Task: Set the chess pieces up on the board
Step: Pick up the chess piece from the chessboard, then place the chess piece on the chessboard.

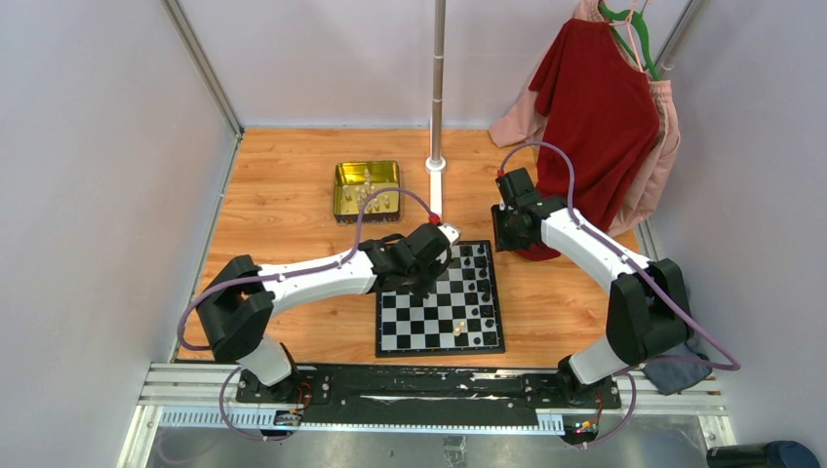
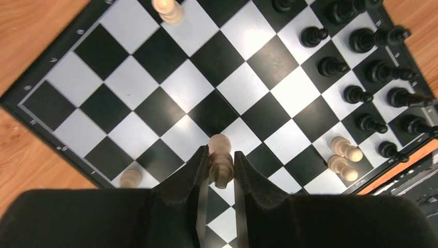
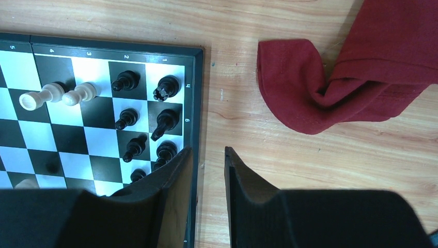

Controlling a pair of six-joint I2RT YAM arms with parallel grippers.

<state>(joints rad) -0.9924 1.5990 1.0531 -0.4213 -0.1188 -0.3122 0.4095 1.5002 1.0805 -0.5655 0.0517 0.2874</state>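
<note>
Your left hand (image 2: 221, 155) seems clamped on a pale piece (image 2: 220, 164) above the board (image 2: 155, 111); your right hand (image 3: 206, 151) gapes apart.

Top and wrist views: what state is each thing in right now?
Left hand: shut on a cream wooden chess piece.
Right hand: open, empty.
Black-and-white checked chessboard: lying flat, partly set.
Black chess pieces: standing in two rows.
Gold rectangular metal tin: open, cream pieces inside.
Red shirt: hanging.
</note>
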